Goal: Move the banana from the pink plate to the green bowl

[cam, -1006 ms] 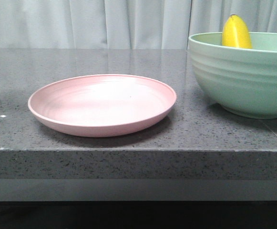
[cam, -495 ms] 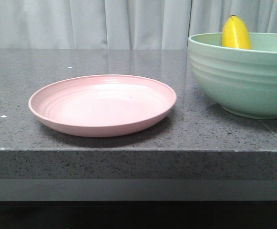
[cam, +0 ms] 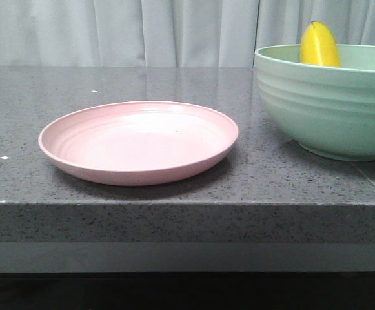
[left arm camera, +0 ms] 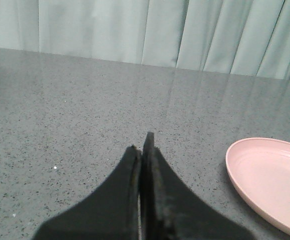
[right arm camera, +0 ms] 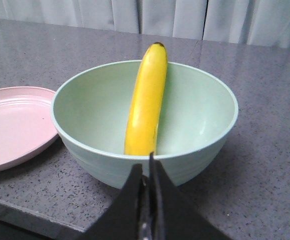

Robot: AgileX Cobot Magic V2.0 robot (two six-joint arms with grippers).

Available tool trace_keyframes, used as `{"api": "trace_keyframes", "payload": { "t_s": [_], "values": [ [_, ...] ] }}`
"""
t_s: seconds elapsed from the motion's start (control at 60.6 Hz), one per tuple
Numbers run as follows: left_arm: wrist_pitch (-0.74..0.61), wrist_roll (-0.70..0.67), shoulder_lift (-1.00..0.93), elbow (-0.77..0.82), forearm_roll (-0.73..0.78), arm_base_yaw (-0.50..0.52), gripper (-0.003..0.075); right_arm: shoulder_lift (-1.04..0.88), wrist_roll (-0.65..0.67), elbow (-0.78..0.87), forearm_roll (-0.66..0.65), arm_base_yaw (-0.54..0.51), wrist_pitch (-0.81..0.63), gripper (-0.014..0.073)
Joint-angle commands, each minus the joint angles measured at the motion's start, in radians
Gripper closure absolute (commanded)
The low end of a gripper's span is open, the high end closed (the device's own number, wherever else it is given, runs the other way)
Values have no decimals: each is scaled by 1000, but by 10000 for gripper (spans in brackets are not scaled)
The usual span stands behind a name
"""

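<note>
The yellow banana stands leaning inside the pale green bowl at the right of the table, its tip above the rim. In the right wrist view the banana rests against the far wall of the bowl. The pink plate sits empty at the middle of the table, and its edge also shows in the right wrist view and the left wrist view. My right gripper is shut and empty, just in front of the bowl. My left gripper is shut and empty, left of the plate. Neither gripper shows in the front view.
The grey speckled stone table has its front edge close below the plate and bowl. A pale curtain hangs behind the table.
</note>
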Motion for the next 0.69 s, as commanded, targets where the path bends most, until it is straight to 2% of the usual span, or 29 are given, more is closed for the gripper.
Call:
{"api": "trace_keyframes", "payload": {
  "t_s": [0.0, 0.495, 0.676],
  "values": [
    [-93, -4, 8, -23, -5, -1, 741, 7, -11, -27, 11, 0, -90, 653],
    [-95, -1, 8, -21, 2, -1, 741, 7, -11, -27, 11, 0, -90, 653],
    [-114, -1, -74, 77, 27, 8, 741, 7, -11, -27, 11, 0, -90, 653]
  ]
}}
